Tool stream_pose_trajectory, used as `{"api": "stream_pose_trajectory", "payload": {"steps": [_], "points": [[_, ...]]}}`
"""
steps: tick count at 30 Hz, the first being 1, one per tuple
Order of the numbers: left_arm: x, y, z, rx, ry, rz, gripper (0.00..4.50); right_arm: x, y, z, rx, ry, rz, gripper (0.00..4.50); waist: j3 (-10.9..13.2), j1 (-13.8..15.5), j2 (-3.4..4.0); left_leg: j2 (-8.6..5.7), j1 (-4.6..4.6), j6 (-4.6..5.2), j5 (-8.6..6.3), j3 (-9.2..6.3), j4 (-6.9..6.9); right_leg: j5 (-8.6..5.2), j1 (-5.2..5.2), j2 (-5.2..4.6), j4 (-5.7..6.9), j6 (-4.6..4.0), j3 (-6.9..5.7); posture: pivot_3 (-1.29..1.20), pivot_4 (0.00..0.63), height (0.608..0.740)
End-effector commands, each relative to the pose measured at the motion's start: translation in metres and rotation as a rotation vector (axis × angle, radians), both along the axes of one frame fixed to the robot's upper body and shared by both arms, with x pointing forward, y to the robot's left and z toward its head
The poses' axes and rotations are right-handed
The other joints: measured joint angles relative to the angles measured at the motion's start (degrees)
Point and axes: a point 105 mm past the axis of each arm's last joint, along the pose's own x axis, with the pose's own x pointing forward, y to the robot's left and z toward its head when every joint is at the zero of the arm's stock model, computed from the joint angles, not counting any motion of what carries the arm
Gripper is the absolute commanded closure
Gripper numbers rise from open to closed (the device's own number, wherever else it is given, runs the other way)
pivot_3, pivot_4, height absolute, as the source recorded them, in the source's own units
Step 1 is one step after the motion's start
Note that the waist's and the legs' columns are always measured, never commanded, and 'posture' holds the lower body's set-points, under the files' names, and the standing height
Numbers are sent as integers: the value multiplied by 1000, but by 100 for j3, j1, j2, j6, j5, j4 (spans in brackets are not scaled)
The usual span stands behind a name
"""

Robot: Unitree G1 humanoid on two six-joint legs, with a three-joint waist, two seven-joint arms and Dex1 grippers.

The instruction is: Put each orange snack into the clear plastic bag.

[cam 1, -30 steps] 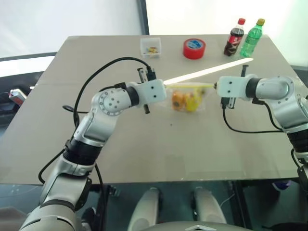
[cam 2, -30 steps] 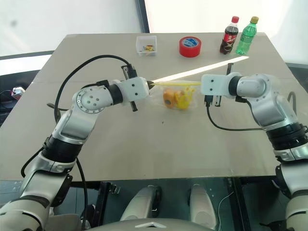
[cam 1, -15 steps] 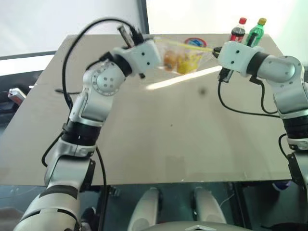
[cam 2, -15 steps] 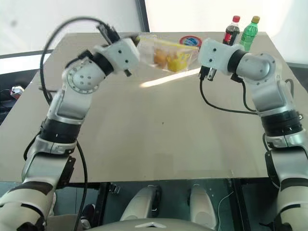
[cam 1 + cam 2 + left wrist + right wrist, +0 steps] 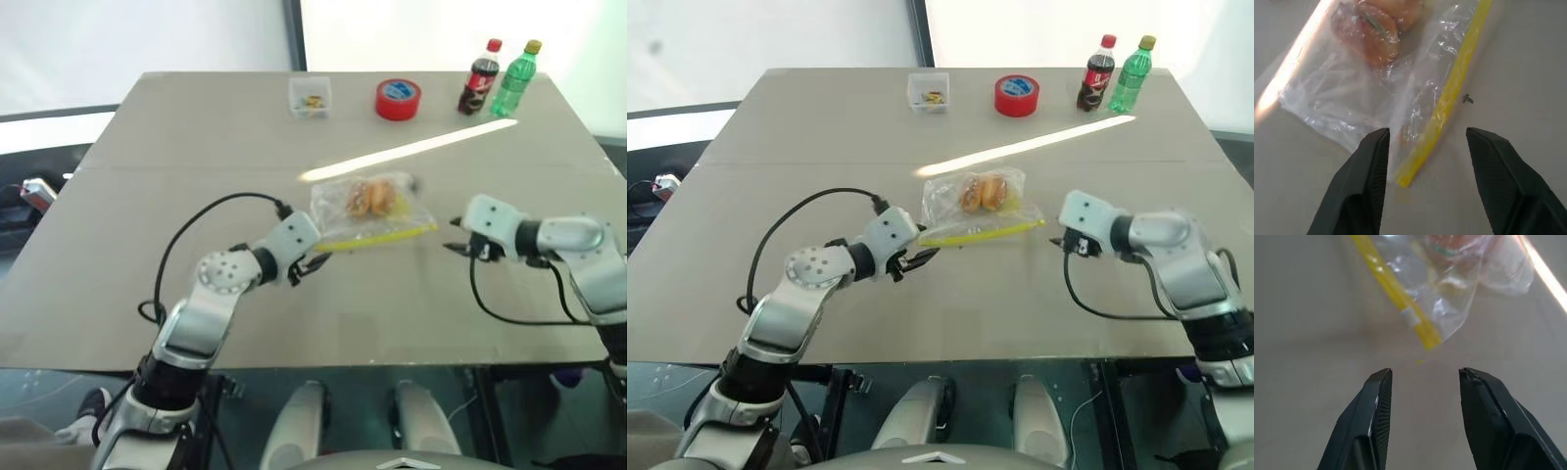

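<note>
Head views: clear plastic bag (image 5: 975, 208) flat on table (image 5: 823, 127) mid-frame, orange snacks (image 5: 983, 192) inside. Along top edge: small clear box (image 5: 927, 90), red tape roll (image 5: 1017, 95), two bottles (image 5: 1112, 73); nothing blocking. Half a second ago bag hung stretched between both grippers; now dropped, arms lower.

Left wrist: left gripper (image 5: 1425, 139) spread wide, empty, bag's yellow strip (image 5: 1449, 93) between tips; snacks cut off.

Right wrist: right gripper (image 5: 1425, 374) apart, empty, bag corner just beyond.

Crinkly glossy clear plastic bag (image 5: 370, 211), seemingly matt table (image 5: 196, 157)
</note>
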Motion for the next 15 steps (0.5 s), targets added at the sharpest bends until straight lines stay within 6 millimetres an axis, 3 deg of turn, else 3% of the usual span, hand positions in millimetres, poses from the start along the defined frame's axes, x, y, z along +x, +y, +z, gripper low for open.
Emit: {"api": "stream_pose_trajectory", "payload": {"steps": [1, 4, 7, 10, 15], "points": [[-15, 32, 18, -206, -29, 154, 1871, -23, -17, 20, 170, 31, -23, 2216, 1, -3, -1, 12, 22, 0, -1, 2, -4, 0, 23, 1, -7, 0, 0, 0, 150, 740], [-35, 48, 34, -377, -23, 197, 1871, -37, -36, 28, 300, 75, -77, 2216, 1, 7, -2, 17, 43, 1, -2, 5, -5, -1, 41, 3, -8, -1, -1, 0, 150, 740], [-52, 66, 44, -422, -39, 197, 1871, -52, -50, 24, 274, 152, -92, 2216, 0, 42, -1, 20, 55, 0, -2, -2, 1, -1, 67, 2, -17, -1, -13, 0, 150, 740], [-61, 87, 47, -424, -13, 237, 1871, -49, -58, 35, 290, 126, -114, 2216, 0, 36, 0, 26, 63, 0, -2, 3, 7, -1, 75, 5, -18, -3, -15, 0, 150, 740], [-72, 102, 51, -362, 18, 230, 1871, -46, -57, 52, 351, 77, -79, 2216, 0, 48, -1, 45, 64, -1, -2, 8, 19, -3, 79, 19, -19, -16, -16, 0, 150, 740]]}}
